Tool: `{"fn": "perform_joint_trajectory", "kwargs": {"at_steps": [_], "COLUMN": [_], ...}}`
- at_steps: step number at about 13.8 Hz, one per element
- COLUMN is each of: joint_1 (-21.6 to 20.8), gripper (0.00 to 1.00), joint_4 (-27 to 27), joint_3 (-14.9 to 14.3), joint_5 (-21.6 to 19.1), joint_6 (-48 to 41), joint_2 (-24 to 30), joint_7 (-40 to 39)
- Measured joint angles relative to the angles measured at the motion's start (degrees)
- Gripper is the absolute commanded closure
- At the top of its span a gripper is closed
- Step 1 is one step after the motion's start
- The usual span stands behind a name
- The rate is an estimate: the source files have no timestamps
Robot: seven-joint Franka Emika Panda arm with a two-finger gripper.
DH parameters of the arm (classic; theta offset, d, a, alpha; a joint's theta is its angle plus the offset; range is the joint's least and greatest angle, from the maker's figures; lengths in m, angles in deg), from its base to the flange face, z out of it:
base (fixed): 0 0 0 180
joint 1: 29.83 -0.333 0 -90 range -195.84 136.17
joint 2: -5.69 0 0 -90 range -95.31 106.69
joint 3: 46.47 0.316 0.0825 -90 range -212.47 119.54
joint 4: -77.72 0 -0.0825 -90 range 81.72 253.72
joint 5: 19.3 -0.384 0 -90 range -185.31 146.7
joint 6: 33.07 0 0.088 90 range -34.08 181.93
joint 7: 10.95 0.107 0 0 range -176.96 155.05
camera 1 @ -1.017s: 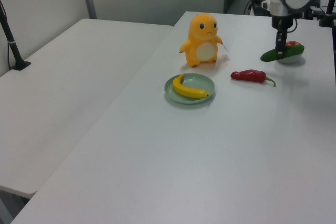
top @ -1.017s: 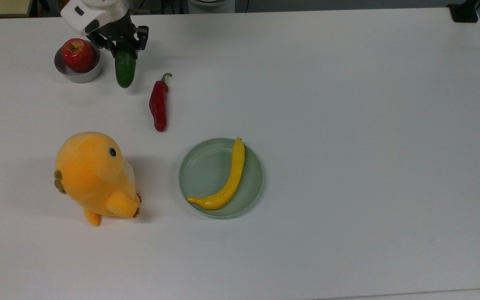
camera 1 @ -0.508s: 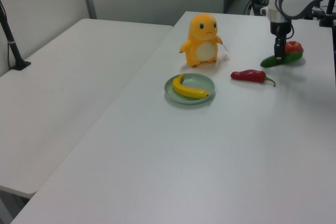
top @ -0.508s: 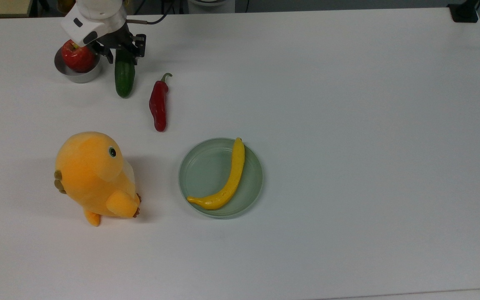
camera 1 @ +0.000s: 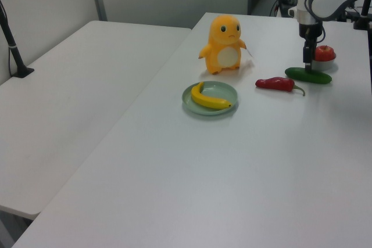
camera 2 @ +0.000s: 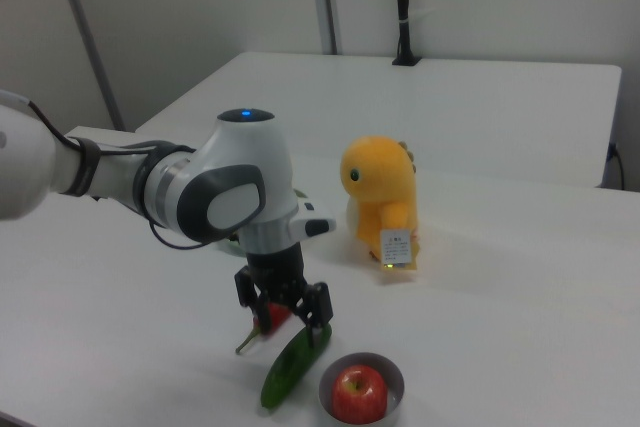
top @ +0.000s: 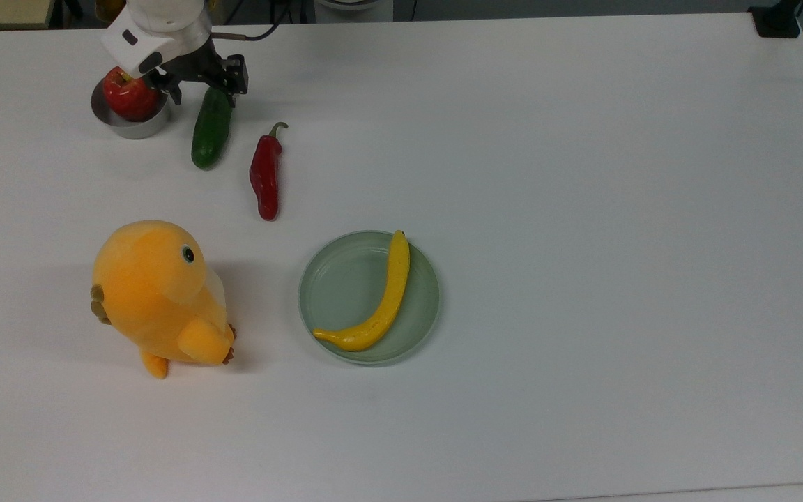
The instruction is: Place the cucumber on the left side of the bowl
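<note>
The gripper (top: 205, 82) stands at the far end of the cucumber (top: 210, 128), its 2 fingers spread apart on either side of that end; the right view shows them (camera 2: 318, 309) straddling it (camera 2: 295, 367) rather than pinching, though contact cannot be told. The cucumber lies flat on the table (top: 583, 209), just beside the bowl (top: 127, 123) on the top view's right, with a narrow gap between them. The bowl holds 1 red apple (top: 125, 93). A chili (top: 265, 173) lies near the cucumber's other side. Well apart are a yellow plush toy (top: 157, 296) and a green dish (top: 346, 279) with a banana (top: 380, 303).
</note>
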Motion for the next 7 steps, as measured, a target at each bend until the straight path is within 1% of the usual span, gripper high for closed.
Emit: {"fn": "perform_joint_trajectory", "kwargs": {"at_steps": [2, 4, 6, 7], "joint_1": [-0.8, -2.4, -5.0, -5.6], "gripper": [0.0, 0.0, 0.0, 0.0], "joint_4": [-3.9, -8.0, -13.5, -16.2], "joint_3": [0.1, 0.4, 1.5, 2.6], "joint_5": [-3.4, -5.8, -8.6, -9.0], "joint_6": [-0.1, -0.2, -0.6, -1.8], "joint_2": [0.3, 0.8, 2.3, 3.1], "joint_7": [2.1, 5.3, 9.4, 12.0]}}
